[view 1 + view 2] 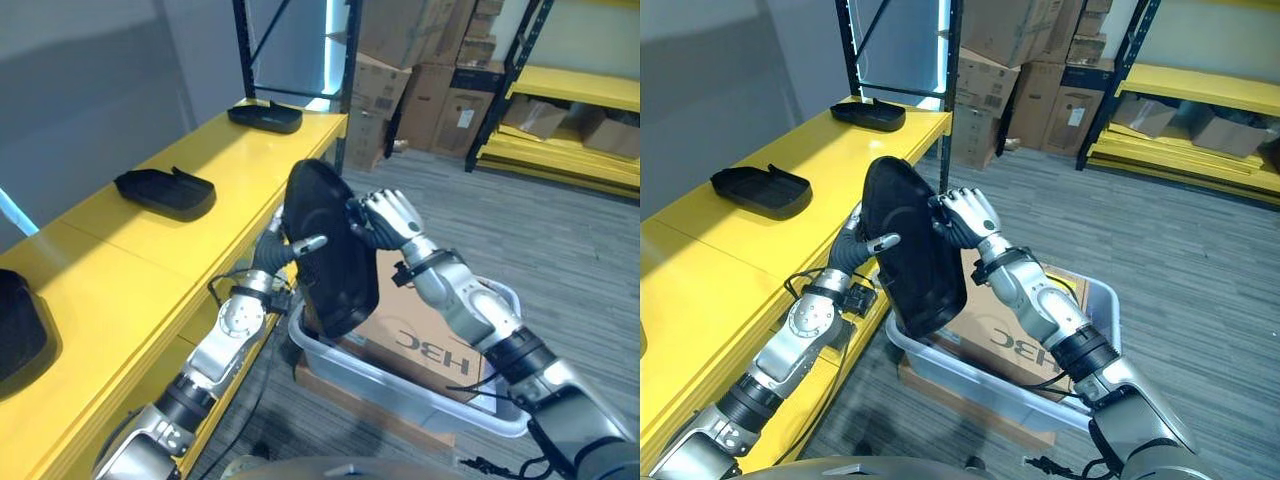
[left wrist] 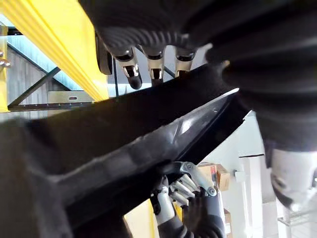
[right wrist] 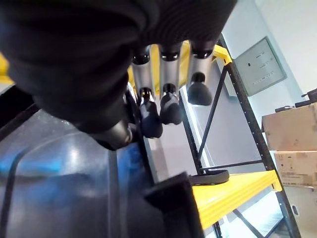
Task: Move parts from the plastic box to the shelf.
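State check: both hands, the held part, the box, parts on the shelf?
left hand: shut on black part, thumb across its face
right hand: shut on black part's edge
black part: held upright above the box, off the shelf
plastic box: on the floor, cardboard inside
shelf: three shelf parts lying flat, apart

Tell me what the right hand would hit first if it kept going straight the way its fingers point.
Almost at once, the black part: the right hand already grips its edge, fingers curled toward the yellow shelf. Behind the part sits the left hand, though depth is unclear.
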